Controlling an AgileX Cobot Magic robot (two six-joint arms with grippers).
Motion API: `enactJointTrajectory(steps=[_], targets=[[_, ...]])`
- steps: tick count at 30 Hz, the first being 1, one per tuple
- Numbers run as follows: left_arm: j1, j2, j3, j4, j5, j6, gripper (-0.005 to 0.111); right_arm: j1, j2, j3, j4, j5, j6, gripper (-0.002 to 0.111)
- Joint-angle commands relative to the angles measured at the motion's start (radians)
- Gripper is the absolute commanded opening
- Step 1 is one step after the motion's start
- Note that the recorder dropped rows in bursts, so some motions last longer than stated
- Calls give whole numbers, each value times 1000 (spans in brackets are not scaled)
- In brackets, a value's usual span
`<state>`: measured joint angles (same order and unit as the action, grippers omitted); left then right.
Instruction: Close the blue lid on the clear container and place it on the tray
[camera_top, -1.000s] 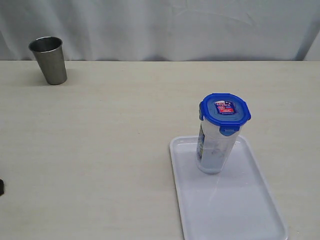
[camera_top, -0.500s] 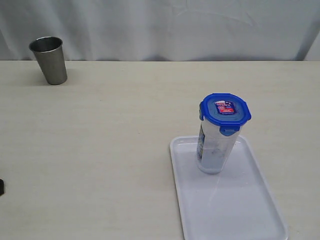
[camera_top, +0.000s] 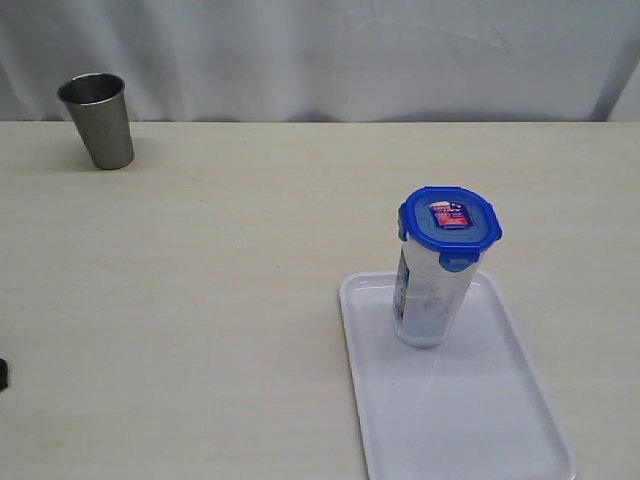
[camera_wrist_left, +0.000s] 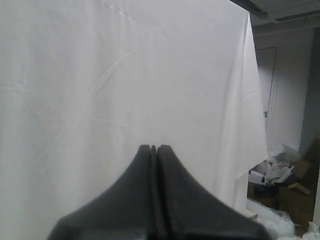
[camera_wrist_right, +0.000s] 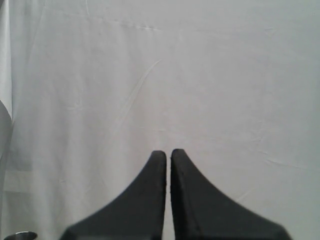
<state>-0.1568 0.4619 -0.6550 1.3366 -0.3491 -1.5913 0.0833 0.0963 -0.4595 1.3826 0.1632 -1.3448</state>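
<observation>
Clear container (camera_top: 428, 300) upright on the far end of the tray (camera_top: 520, 420), near its left rim. Blue lid (camera_top: 450, 222) seated on top, front flap folded down. Tray flat on the worktop (camera_top: 220, 300), steel cup (camera_top: 98, 120) well apart at far left. Left jaws pressed shut, empty, facing a white curtain (camera_wrist_left: 100, 75). Right jaws closed to a thin slit, empty, facing the same. Container held by neither; how far from the jaws, impossible to tell.

A pale beige, wood-grained tabletop (camera_top: 220, 300) is seen bearing two things directly. A flat white rectangular plastic tray (camera_top: 470, 420) is laid at its near edge on the side of the right gripper (camera_wrist_right: 165, 152). A grey tapered steel cup (camera_top: 98, 120) is stood upright at the far edge on the side of the left gripper (camera_wrist_left: 153, 147), well apart from the tray.
</observation>
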Motion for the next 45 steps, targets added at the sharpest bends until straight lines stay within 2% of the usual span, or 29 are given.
enactJointTrajectory(steps=[1,3,7,12,15,17,20,26,39,45], targets=[[1,-2,3,-58,2,0,0,2,-4,5,1,-5,-1,5],[3,-2,8,-217,19,86,0,2,-4,5,1,-5,-1,5],[3,-4,57,-646,22,521,0,2,-4,5,1,-5,-3,5],[3,-47,148,-1117,33,978,0,2,-4,5,1,-5,-3,5],[3,-79,174,-1382,116,1303,0,2,-4,5,1,-5,-3,5],[3,-99,174,-1497,181,1478,0,2,-4,5,1,-5,-3,5],[7,-131,174,-1511,232,1567,0,2,-4,5,1,-5,-3,5],[52,-206,201,-1461,277,1565,0,2,-4,5,1,-5,-3,5],[131,-462,405,-1450,232,1568,0,2,-4,5,1,-5,0,5],[133,-462,529,-1353,202,1568,0,2,-6,5,1,-5,0,5]])
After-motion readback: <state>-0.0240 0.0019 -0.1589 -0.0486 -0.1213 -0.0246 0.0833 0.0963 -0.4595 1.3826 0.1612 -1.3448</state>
